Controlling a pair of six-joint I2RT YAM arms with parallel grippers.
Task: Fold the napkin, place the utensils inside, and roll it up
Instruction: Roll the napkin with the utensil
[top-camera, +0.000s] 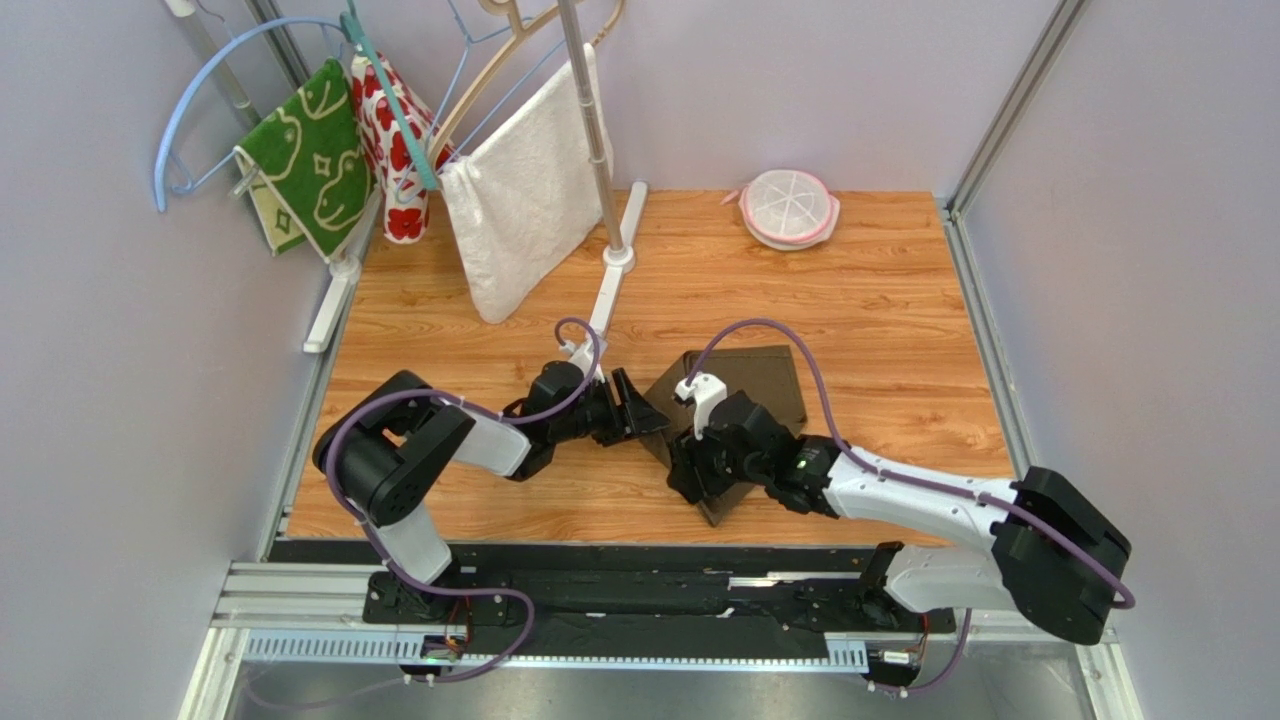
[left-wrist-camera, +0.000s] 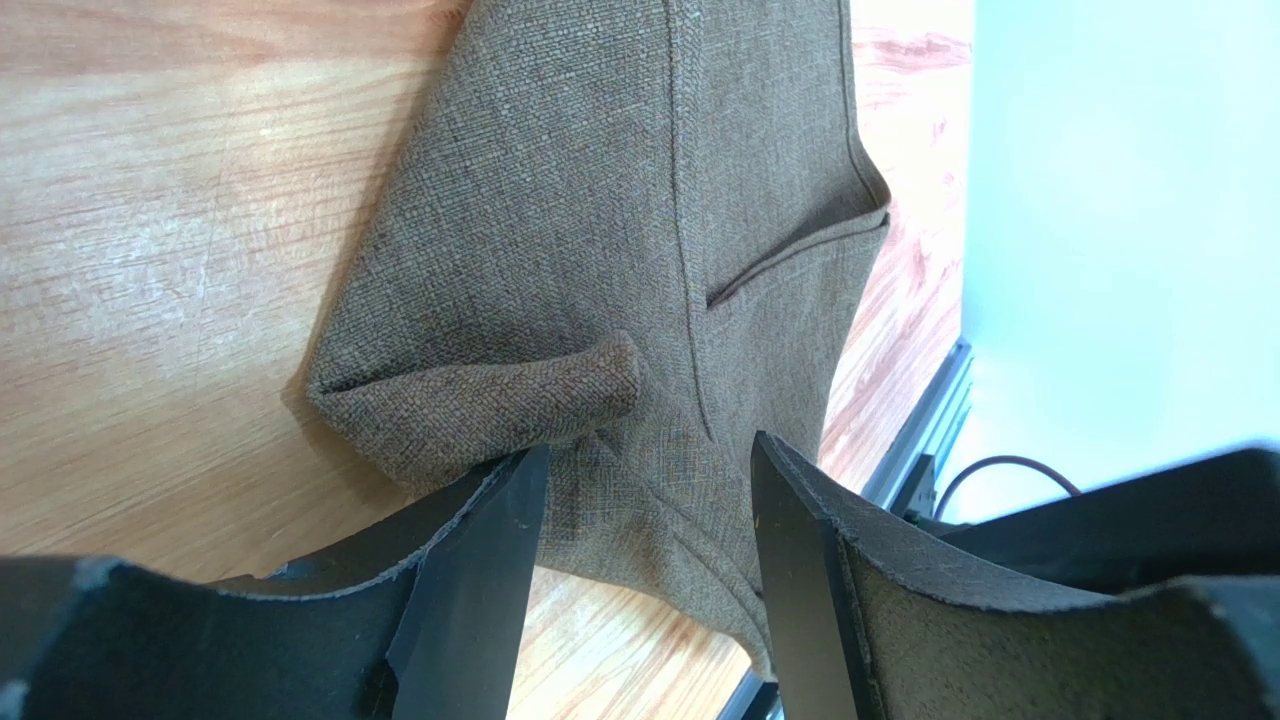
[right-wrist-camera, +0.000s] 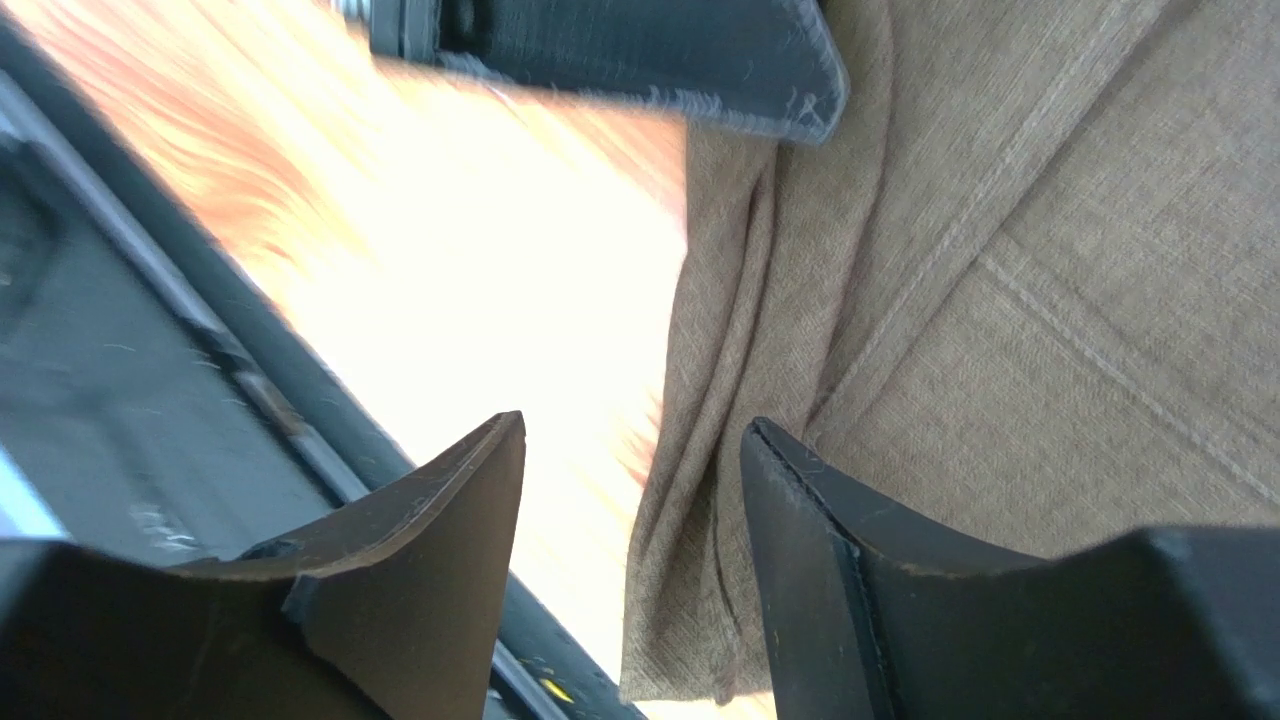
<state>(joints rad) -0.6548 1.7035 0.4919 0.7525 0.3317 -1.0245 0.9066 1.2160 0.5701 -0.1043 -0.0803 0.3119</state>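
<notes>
While your right gripper (right-wrist-camera: 631, 435) hangs released, jaws partly open, the napkin's (top-camera: 760, 381) layered edge runs right beneath it, close to the table's (top-camera: 481, 510) near edge and the black rail (top-camera: 646, 563). Your left gripper (left-wrist-camera: 643, 468) is let go too, jaws apart over a curled-up corner of cloth that touches one finger (left-wrist-camera: 481, 555). You're seeing coarse, matte brown weave, folded in layers, stitched hems showing. Bare wood opens to its right and beyond. Far back, a pink-rimmed round dish (top-camera: 789, 207) sits by the wall. A white towel (top-camera: 526, 188) and a green patterned cloth (top-camera: 313, 150) hang far left.
</notes>
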